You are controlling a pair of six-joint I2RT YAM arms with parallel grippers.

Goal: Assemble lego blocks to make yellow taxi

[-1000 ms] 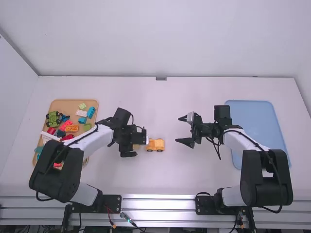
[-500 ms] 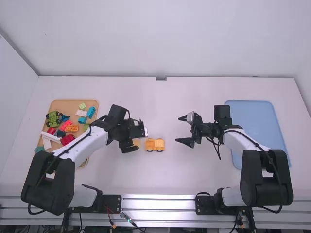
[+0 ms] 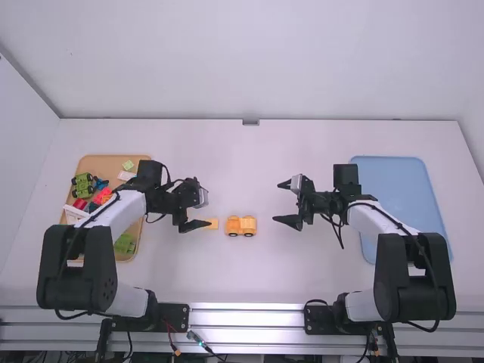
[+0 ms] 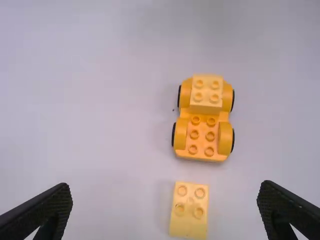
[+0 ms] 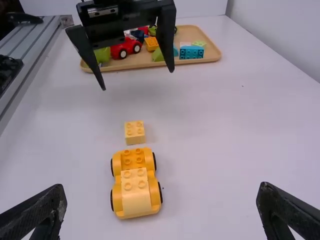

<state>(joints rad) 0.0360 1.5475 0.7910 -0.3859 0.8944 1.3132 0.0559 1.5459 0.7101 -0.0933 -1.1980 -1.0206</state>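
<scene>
Pickup of the loose block (image 4: 189,215) seems due — left hand (image 4: 165,189) and right hand (image 5: 162,190) wide — needing a centred, square grip.

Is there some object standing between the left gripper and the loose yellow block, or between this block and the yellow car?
Nothing visible stands in either path. The open left gripper has no obstacle before the loose yellow block; only a strip of table separates that block from the yellow car.
</scene>
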